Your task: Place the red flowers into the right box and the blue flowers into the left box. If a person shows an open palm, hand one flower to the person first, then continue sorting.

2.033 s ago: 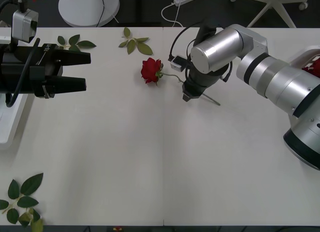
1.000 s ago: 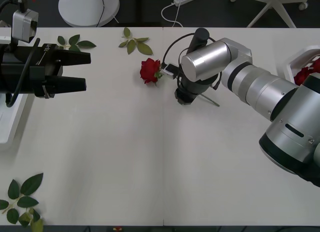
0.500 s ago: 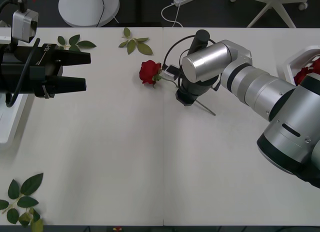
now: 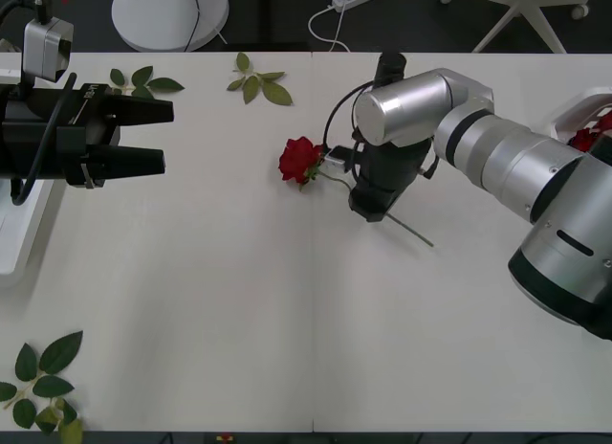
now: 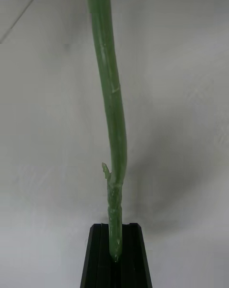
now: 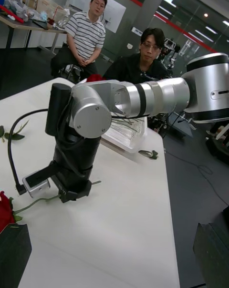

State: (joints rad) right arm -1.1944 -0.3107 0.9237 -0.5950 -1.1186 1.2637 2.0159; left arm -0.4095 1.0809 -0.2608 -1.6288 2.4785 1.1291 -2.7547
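Right wrist view: right hand (image 5: 116,255) clamped on the red flower's (image 4: 300,161) stem; left hand (image 4: 143,136) apart, well away.

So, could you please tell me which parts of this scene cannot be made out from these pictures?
- Deep-red rose: the middle of its thin green stem, front view, hidden under the right gripper.
- White shallow plastic right box: contents mostly hidden by the right arm and cut by the picture's edge.
- White left box: mostly hidden behind the left gripper.
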